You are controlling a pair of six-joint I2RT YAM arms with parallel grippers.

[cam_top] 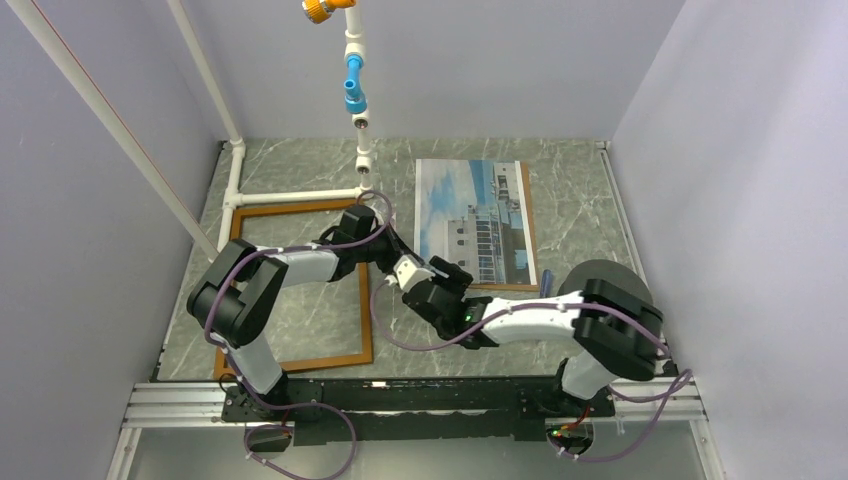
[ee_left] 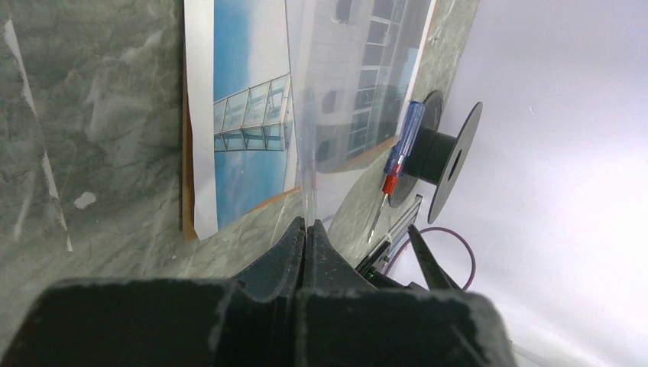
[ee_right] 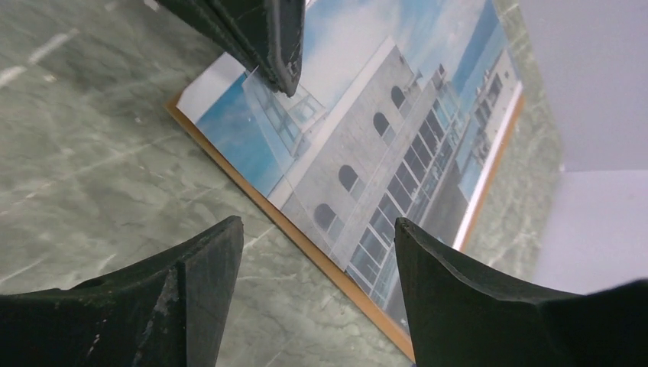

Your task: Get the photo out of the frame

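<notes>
Left pincer clamped on clear thin sheet; right pincer agape over large paper building-and-sky print: likely light, floppy; best nipped at corner beneath.

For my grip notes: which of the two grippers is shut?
The left gripper, jaws pinched on a clear sheet; the right gripper stands open.

A black spool stands upright on the green stone table. A screwdriver with a blue and red handle lies right beside the spool. A flat brown board lies near it, to its left. A thin clear sheet stands up left of the spool too. White pipes are far from the spool, at the back left, with a blue piece and an orange cap up high.
</notes>
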